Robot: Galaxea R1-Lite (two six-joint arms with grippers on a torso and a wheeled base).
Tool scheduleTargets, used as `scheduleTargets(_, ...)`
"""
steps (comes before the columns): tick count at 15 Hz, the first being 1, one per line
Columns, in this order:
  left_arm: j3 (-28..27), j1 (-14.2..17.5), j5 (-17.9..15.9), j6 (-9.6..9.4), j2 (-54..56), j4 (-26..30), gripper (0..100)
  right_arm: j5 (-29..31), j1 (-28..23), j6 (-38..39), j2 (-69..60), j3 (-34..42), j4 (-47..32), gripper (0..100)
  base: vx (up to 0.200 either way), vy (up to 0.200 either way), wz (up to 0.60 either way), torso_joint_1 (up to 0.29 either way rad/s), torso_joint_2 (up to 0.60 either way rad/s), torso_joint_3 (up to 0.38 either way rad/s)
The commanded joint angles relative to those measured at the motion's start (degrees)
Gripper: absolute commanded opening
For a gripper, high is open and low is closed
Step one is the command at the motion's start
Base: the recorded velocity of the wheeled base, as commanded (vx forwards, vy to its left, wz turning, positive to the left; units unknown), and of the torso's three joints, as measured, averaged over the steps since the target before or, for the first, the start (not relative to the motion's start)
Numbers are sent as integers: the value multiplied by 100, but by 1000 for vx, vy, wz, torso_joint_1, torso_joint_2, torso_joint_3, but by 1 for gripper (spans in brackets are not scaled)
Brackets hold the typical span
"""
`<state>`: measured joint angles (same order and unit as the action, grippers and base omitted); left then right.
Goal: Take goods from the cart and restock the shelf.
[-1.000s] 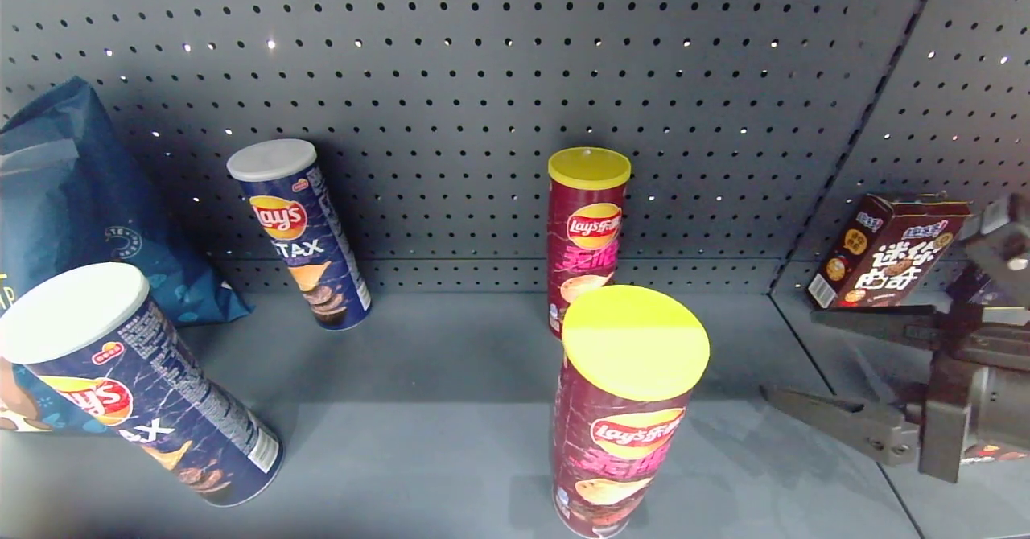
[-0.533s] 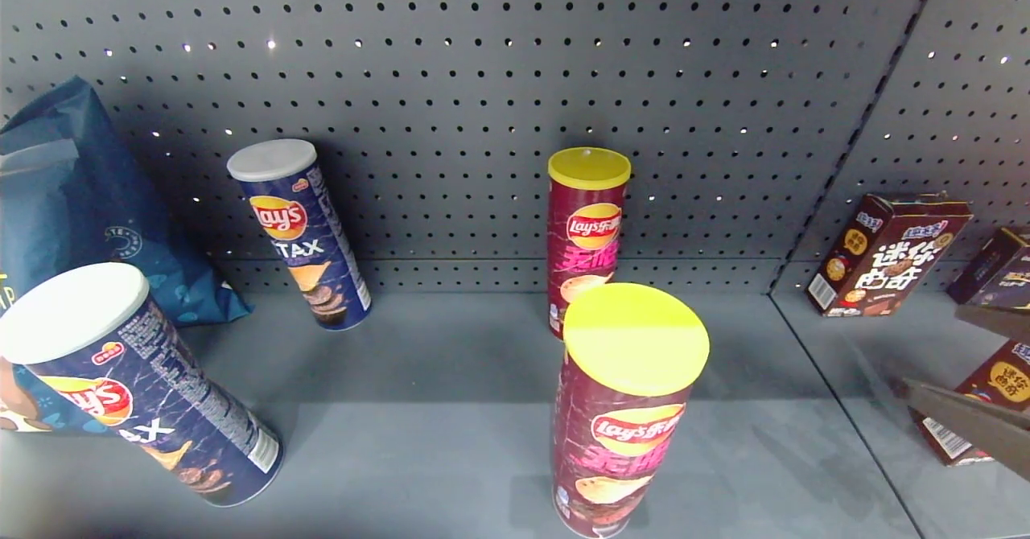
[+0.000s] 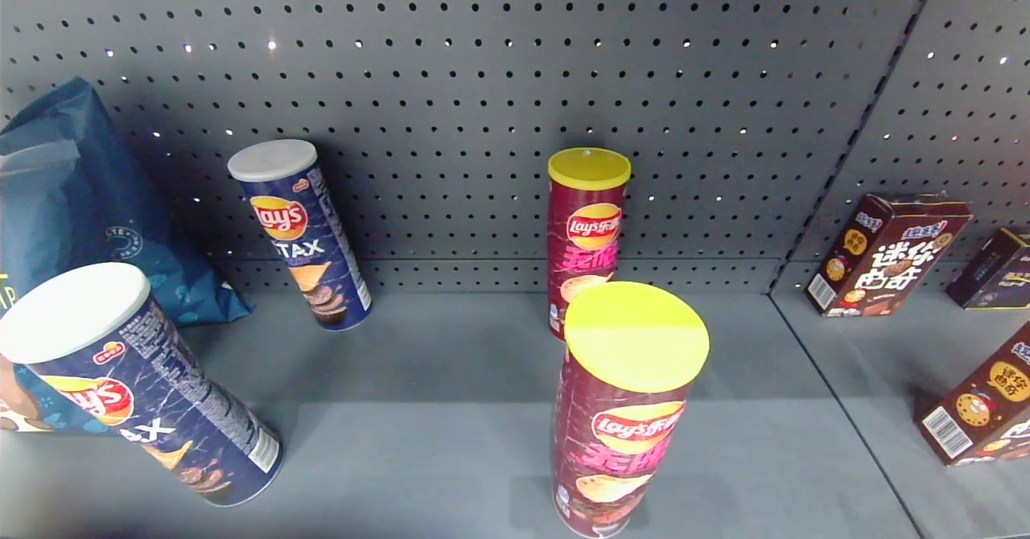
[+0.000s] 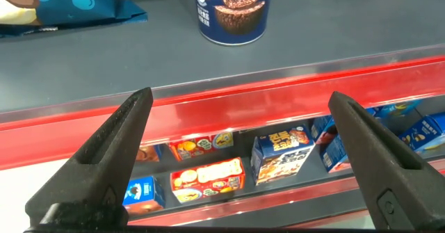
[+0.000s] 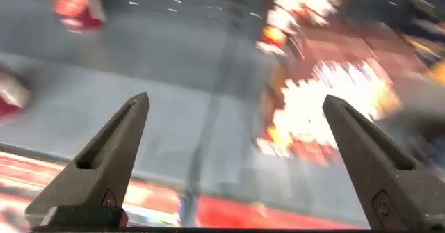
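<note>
Two maroon chip cans (image 3: 620,426) stand on the shelf (image 3: 434,362), one behind the other (both with yellow lids), with blue cans (image 3: 302,237) to their left and brown boxes (image 3: 885,253) to their right. The left end effector (image 4: 240,97) is spread wide and empty before the shelf's red front edge (image 4: 229,111). The right end effector (image 5: 236,99) is also spread and holds nothing.

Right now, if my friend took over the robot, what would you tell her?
Left gripper: open, empty, facing the front of the shelf.
Right gripper: open, empty, near the shelf; its view is blurred.
On the shelf: two maroon cans and two blue cans standing, a blue bag far left, brown boxes on the right.
Done: these goods are shelved.
Left: probably fetch the next item from the cart.
</note>
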<state>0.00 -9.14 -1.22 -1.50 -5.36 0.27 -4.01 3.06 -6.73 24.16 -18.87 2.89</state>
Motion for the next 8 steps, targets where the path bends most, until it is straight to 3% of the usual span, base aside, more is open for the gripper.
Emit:
scheduleTargets(1, 0, 0, -1, 1, -9, 0, 100, 41, -614, 23, -1801, 929, -649, 100, 0, 0, 0, 0, 0, 0)
scheduleTargets(2, 0, 0, 8, 1, -9, 0, 100, 190, -631, 233, -1950, 1711, -201, 100, 0, 0, 0, 0, 0, 0)
scheduleTargets(3, 0, 0, -1, 1, -9, 0, 100, 217, -631, 357, -1942, 1887, 80, 100, 0, 0, 0, 0, 0, 0)
scheduleTargets(4, 0, 0, -1, 1, -9, 0, 100, 234, -614, 427, -1942, 1878, -359, 100, 0, 0, 0, 0, 0, 0)
scheduleTargets(6, 0, 0, -1, 1, -9, 0, 100, 269, -280, 594, -2003, 1852, -359, 100, 0, 0, 0, 0, 0, 0)
scheduleTargets(8, 0, 0, -1, 1, -9, 0, 100, 287, -297, 611, -2416, 1870, -315, 100, 0, 0, 0, 0, 0, 0)
